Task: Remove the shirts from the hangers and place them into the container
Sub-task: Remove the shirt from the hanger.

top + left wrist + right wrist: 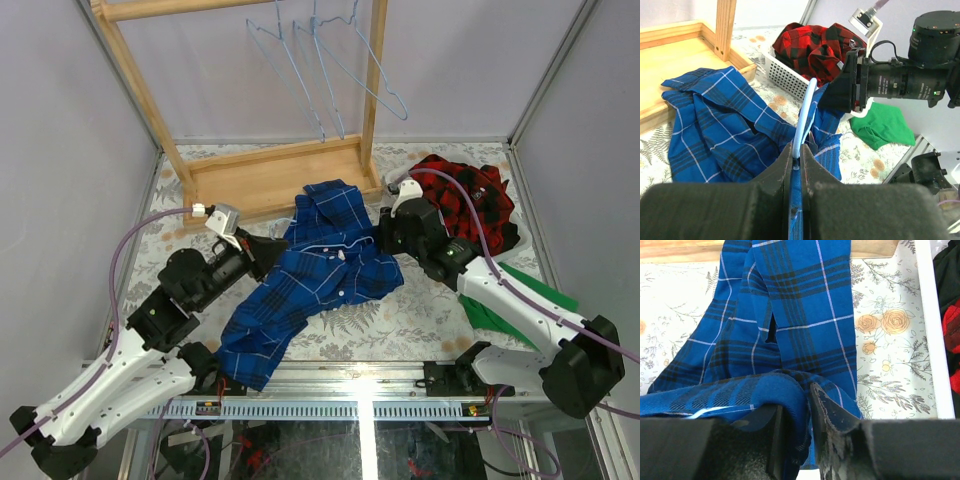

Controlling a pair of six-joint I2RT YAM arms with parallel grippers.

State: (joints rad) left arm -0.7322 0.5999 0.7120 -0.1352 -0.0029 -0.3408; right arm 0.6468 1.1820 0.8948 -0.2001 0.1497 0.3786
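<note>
The blue plaid shirt (310, 275) lies crumpled on the table between my two grippers. My left gripper (797, 152) is shut on the light-blue wire of a hanger (805, 107) that rises out of the shirt (715, 125). The right gripper (795, 390) is part open around a bunched fold of the same shirt (790, 305) at its right edge. A red-and-black plaid shirt (465, 195) fills the white lattice container (785, 75) at the right, whose rim (932, 340) shows beside the right gripper.
The wooden rack (270, 175) stands at the back, with empty light-blue hangers (325, 75) on its top bar. A flat green cloth (525, 285) lies under the right arm. The right arm's wrist (900, 82) reaches in close in front of the left camera.
</note>
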